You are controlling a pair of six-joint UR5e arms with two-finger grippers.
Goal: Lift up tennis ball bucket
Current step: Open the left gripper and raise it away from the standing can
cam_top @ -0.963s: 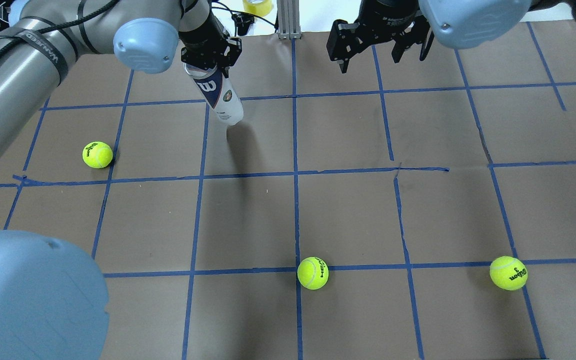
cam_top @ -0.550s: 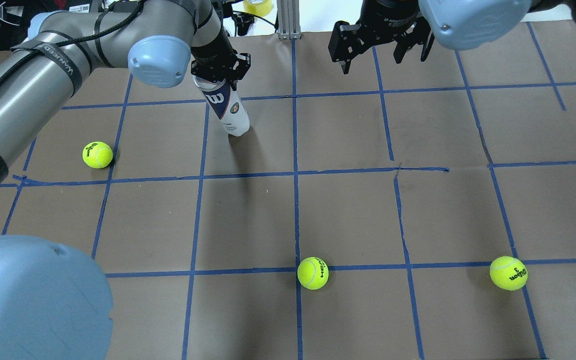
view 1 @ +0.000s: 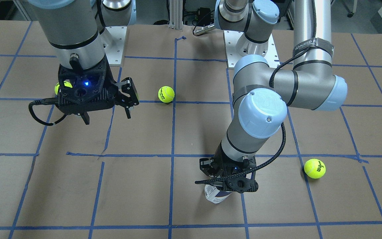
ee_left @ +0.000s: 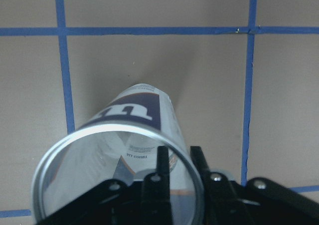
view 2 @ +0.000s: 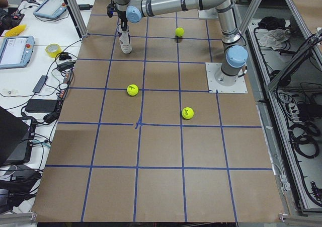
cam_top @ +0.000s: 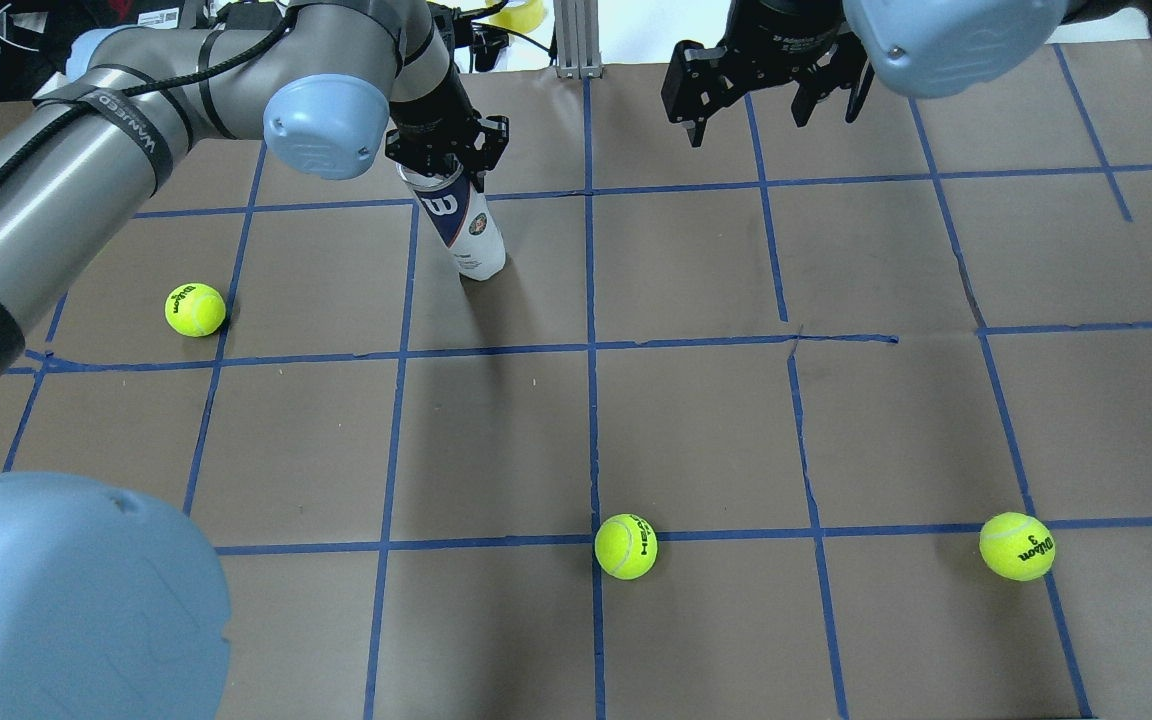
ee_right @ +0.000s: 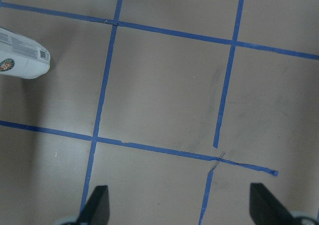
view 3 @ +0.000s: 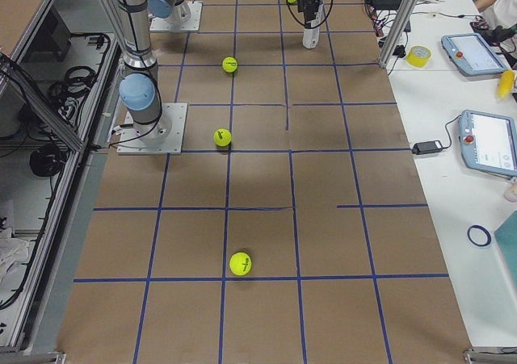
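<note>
Left wrist-mounted view: left gripper is opening at the metal rim of the tennis ball bucket, thin black fingers astride the wall at the open mouth, one seemingly inside and one outside. Bucket is a slim clear plastic tube, round mouth, white and navy label with a big W; through the mouth only clear wall and the label's back show. Overhead, the bucket is under the left gripper; cannot tell if its lower end touches the surface. Right gripper holds nothing, jaws spread wide, up near the far edge. Table is flat brown paper gridded with blue tape. Five fuzzy yellow-green tennis balls lie loose on it, well apart.
</note>
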